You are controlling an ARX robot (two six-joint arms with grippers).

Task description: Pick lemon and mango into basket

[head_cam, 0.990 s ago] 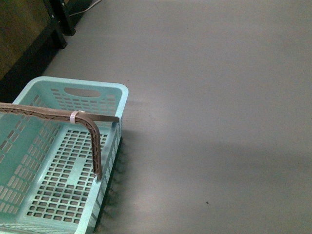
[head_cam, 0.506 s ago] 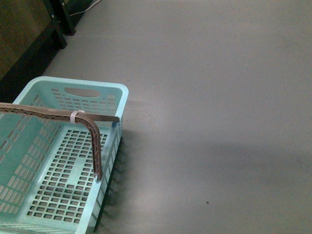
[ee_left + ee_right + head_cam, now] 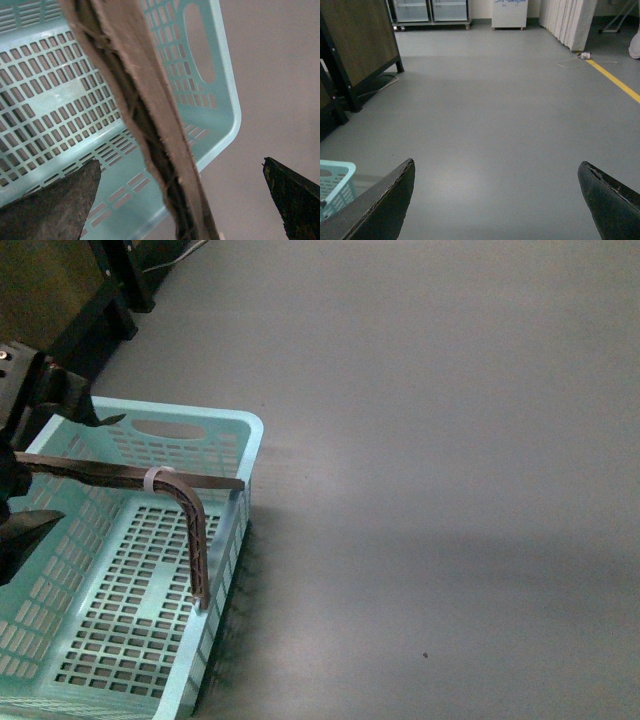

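Observation:
The turquoise basket [image 3: 215,425] stands on the grey floor at the lower left of the front view, and its slotted floor is bare. Its brown handle [image 3: 198,540], with a white tie, arches across it. My left gripper [image 3: 60,470] hangs open at the left edge over the basket's far end, one finger on each side of the handle and touching nothing. In the left wrist view the handle [image 3: 145,100] runs between the spread fingers of the left gripper [image 3: 180,164]. My right gripper [image 3: 496,164] is open over bare floor, well away from the basket. The lemon and the mango are out of view.
Dark wooden furniture [image 3: 50,300] on black legs stands at the upper left behind the basket. The right wrist view shows glass-door cabinets [image 3: 430,10], a white curtain [image 3: 567,20], a yellow floor line [image 3: 615,80] and open grey floor [image 3: 495,100].
My left gripper has come into the front view from the left edge and now straddles the basket handle. The basket has not moved.

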